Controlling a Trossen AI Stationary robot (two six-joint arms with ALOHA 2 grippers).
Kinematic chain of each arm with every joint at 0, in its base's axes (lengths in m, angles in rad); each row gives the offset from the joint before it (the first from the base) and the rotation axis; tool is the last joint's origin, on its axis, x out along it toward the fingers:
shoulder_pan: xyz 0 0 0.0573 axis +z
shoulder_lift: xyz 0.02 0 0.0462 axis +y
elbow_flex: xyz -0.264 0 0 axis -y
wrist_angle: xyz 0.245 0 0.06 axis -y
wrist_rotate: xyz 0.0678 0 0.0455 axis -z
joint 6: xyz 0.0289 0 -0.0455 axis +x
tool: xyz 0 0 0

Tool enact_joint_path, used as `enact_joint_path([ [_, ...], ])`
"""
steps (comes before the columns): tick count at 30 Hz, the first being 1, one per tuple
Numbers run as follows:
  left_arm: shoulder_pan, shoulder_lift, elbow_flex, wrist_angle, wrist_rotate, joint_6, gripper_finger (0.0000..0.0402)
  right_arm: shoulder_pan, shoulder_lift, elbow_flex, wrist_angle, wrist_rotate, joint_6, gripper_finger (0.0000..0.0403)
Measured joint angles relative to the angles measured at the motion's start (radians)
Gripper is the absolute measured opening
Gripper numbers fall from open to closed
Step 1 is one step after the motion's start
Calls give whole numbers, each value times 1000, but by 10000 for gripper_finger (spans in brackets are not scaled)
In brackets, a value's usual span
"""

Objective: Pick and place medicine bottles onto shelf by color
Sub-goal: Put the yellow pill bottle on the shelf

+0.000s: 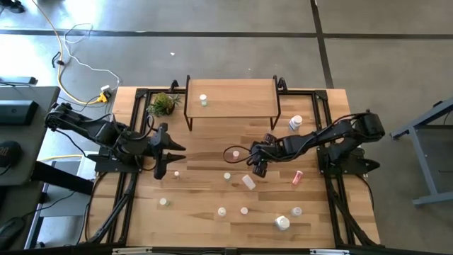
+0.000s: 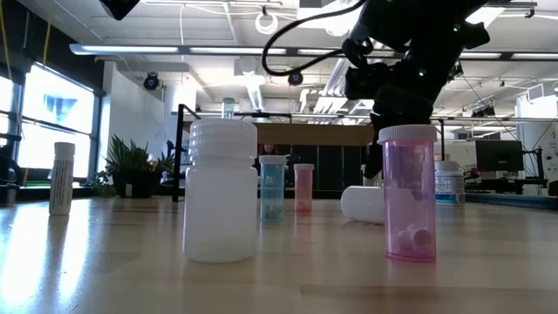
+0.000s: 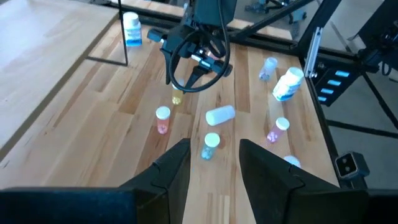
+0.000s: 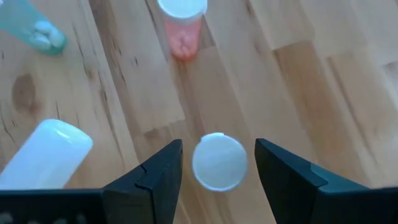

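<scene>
The shelf [image 1: 231, 98] stands at the far middle of the table [image 1: 198, 219], and everything else is placed from it. One small white-capped bottle [image 1: 203, 100] stands on its board, toward the left end. Beside the shelf's left leg sits a small green plant [image 1: 163, 104]; beside its right leg stands a white bottle with a blue label [image 1: 295, 123].

The right gripper [image 1: 257, 164] hangs just in front of the shelf, slightly right of its middle. Its fingers [image 4: 152, 177] are parted, and a white-capped bottle [image 4: 219, 160] stands in the gap between them — the wrist view looks straight down on the cap, with clear space on both sides, so nothing is gripped. Near it in that view are an orange bottle [image 4: 182, 25], a teal bottle [image 4: 28, 25] standing upright, and a larger white bottle on its side [image 4: 43, 158].

The left gripper [image 1: 170, 157] waits in front of the shelf's left end, well clear of it. Its fingers [image 3: 171, 171] stand apart with nothing between them (the bottles it sees lie farther out).

The remaining medicine bottles are scattered on the table in front of the shelf — a red one [image 1: 297, 176] off to the right, a big white one [image 1: 282, 223] near the front edge, small ones between. In the low view a white bottle [image 2: 221, 192] and a pink bottle [image 2: 409, 194] stand nearest.
</scene>
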Motion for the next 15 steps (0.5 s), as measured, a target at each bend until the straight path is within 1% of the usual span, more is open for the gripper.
enact_joint_path([
  [7,0,0,0,-12,0,0,129,0,0,0,2,-16,14,189],
  [15,0,0,0,-12,0,0,129,0,0,0,-2,-24,37,136],
])
